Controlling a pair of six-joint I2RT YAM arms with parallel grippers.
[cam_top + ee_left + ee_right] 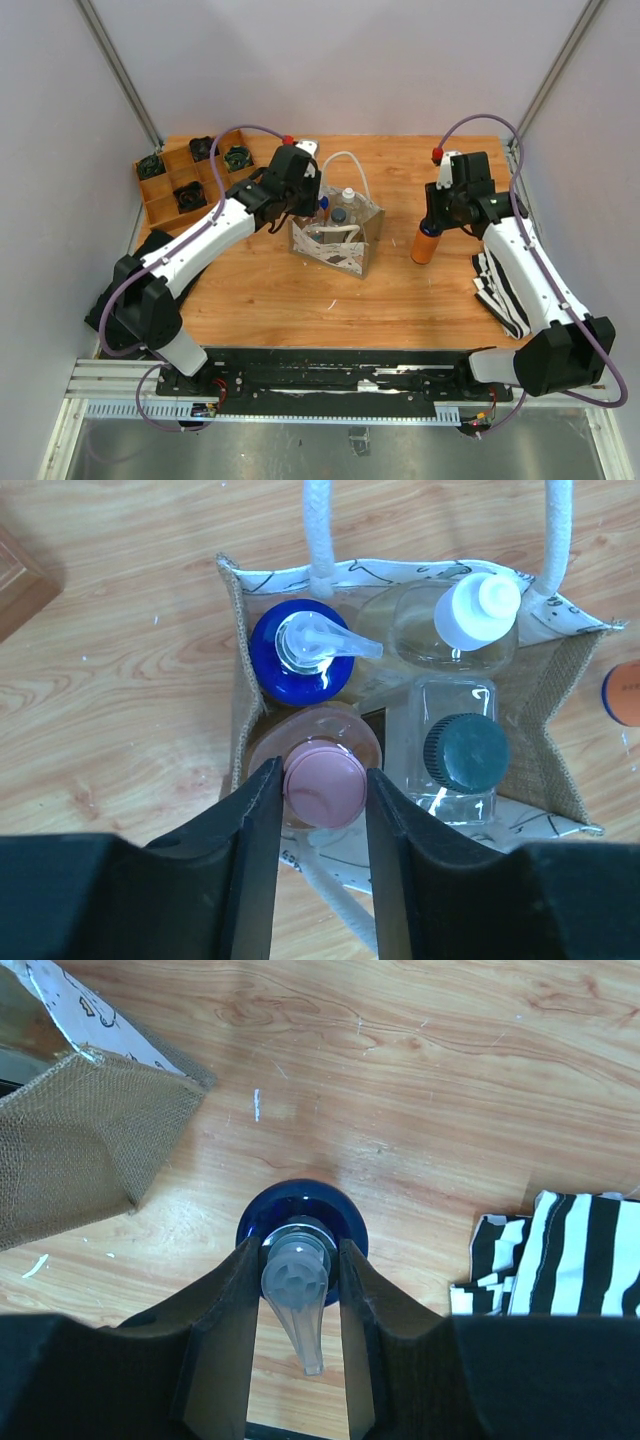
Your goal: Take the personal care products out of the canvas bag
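The canvas bag (340,240) stands open at mid-table. In the left wrist view the canvas bag (240,680) holds a blue pump-capped bottle (300,655), a white-capped bottle (475,610), a clear bottle with a dark cap (465,752) and a pink-capped bottle (323,783). My left gripper (323,770) reaches into the bag (310,207) and its jaws are closing on both sides of the pink cap. My right gripper (300,1250) is shut on the pump neck of an orange bottle with a blue cap (300,1222), which it is lowering to the table right of the bag (427,245).
A wooden compartment tray (165,195) with small dark rolled-up cloths sits at the far left. A black-and-white striped cloth (505,285) lies at the right edge, close to the orange bottle (575,1250). One of the bag's rope handles (318,520) sticks up on the far side.
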